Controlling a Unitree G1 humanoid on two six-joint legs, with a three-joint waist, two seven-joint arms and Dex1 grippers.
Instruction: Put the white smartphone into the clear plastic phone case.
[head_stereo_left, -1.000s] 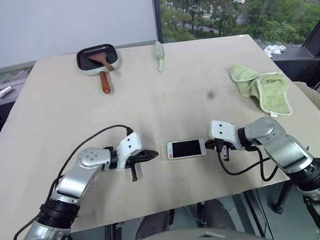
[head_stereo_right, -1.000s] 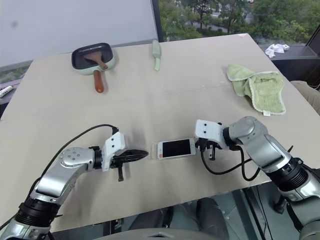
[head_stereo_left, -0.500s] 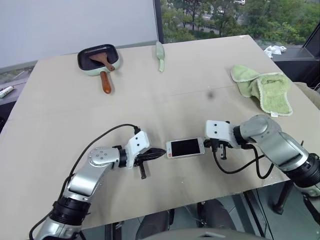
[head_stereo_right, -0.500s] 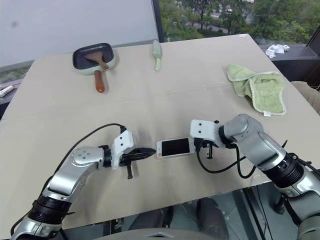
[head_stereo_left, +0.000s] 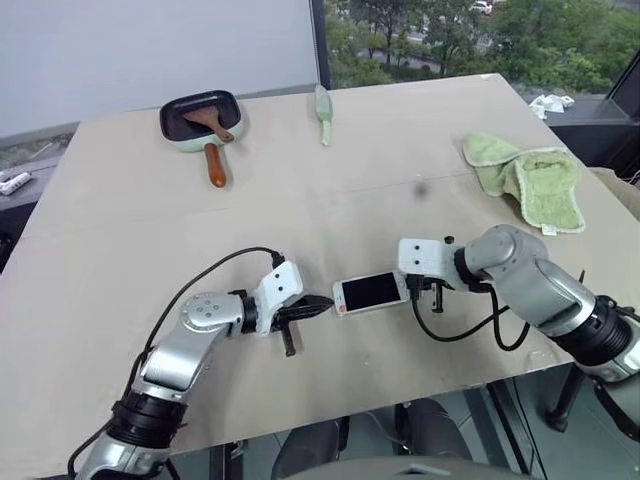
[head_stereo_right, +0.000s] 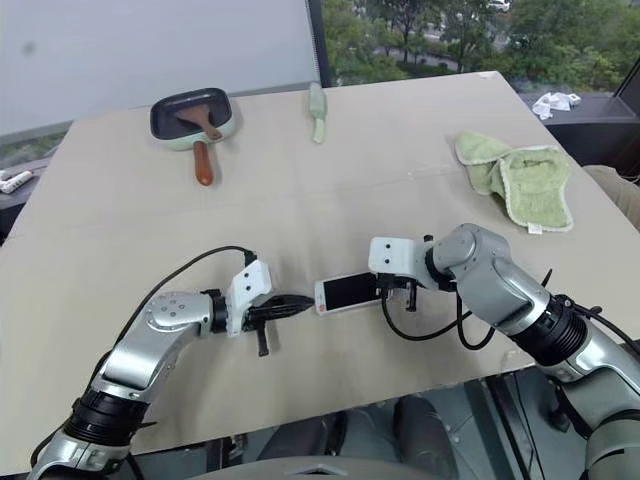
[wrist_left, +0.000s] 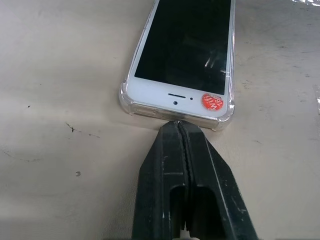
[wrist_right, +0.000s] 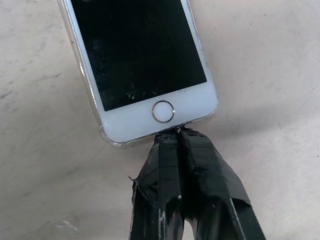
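The white smartphone (head_stereo_left: 370, 291) lies screen up near the table's front edge, seated in the clear plastic phone case (wrist_left: 128, 101), whose transparent rim rings its edges (wrist_right: 106, 137). An orange sticker sits on the bezel at its left end. My left gripper (head_stereo_left: 320, 305) is shut, and its tip (wrist_left: 179, 128) touches the cased phone's left end. My right gripper (head_stereo_left: 413, 290) is shut too, angled down, with its taped tip (wrist_right: 173, 134) against the end that has the round home button. Neither gripper holds anything.
A pale green pan (head_stereo_left: 200, 118) with a brown spatula in it sits at the back left. A light green utensil (head_stereo_left: 321, 110) lies at the back centre and a green towel (head_stereo_left: 527, 175) at the right. The table's front edge (head_stereo_left: 400, 395) runs just below both arms.
My left gripper has slid right until its tip meets the phone's left end. The right wrist has turned and tipped further down, and its tip is now at the phone's right end.
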